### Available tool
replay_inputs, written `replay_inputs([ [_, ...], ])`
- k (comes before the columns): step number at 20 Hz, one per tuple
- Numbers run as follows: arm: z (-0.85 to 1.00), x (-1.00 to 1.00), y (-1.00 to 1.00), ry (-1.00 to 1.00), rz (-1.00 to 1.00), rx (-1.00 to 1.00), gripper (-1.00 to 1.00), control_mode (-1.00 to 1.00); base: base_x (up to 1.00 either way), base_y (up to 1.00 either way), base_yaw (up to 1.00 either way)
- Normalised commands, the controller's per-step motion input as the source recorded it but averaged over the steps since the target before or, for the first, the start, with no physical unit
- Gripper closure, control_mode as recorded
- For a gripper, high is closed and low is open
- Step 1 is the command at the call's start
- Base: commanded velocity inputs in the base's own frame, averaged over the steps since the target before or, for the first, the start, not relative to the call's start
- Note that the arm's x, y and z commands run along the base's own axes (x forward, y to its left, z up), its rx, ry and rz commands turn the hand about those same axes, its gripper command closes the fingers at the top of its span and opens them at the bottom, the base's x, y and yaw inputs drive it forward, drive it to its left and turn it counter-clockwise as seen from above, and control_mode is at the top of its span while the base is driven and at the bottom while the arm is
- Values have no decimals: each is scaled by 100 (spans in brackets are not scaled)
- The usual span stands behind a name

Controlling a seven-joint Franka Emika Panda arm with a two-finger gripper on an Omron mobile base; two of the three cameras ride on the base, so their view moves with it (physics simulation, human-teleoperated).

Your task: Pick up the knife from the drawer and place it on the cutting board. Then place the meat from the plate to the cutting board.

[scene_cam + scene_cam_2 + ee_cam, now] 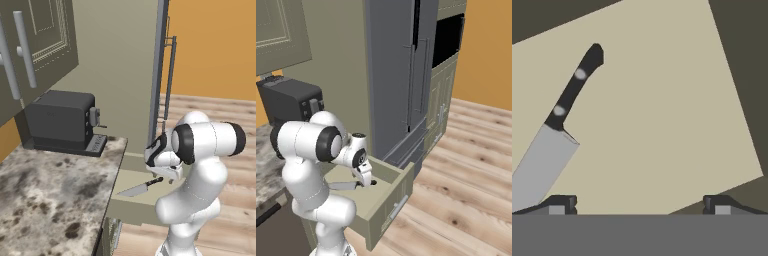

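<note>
Reaching down over the open drawer [387,192], the white arm folds at its elbow and turns its wrist so that the gripper [368,183] points toward the drawer floor. In the left base view the gripper [165,176] hangs just above the black handle end of the knife [140,188]; in the right base view it hangs over the inside of the drawer, near the back wall. The jaws stand wide apart and released, with nothing between them: in the hand view the two dark fingertips [561,203] sit far from each other at the bottom, and the gripper [639,204] looks straight onto the bare beige floor of the drawer [662,115].

The knife [554,135] lies flat on the drawer floor, apart from both fingers, although the blade runs close by the left one in the hand view. Its long axis is slanted in that view: the handle points up and to the right, and the broad grey blade widens down toward the lower left corner, where it runs out of the picture. In the left base view the blade tip points toward the counter [45,195] edge and the handle toward the arm. In the right base view only part of the blade [343,186] shows, beside the arm's body.

A dark coffee machine [62,122] stands at the back of the counter, well apart from the drawer.
</note>
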Motion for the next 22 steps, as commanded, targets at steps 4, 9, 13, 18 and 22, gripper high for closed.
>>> replay_inputs([
  [4,-29,5,0,0,0,4,-100,-100,0,0,0],
  [9,-23,3,0,-2,0,3,-100,-100,0,0,0],
  [13,-14,16,0,-7,0,0,-100,-100,0,0,0],
  [18,-15,18,0,-6,0,0,-100,-100,0,0,0],
  [22,-16,27,0,-5,0,0,-100,-100,0,0,0],
])
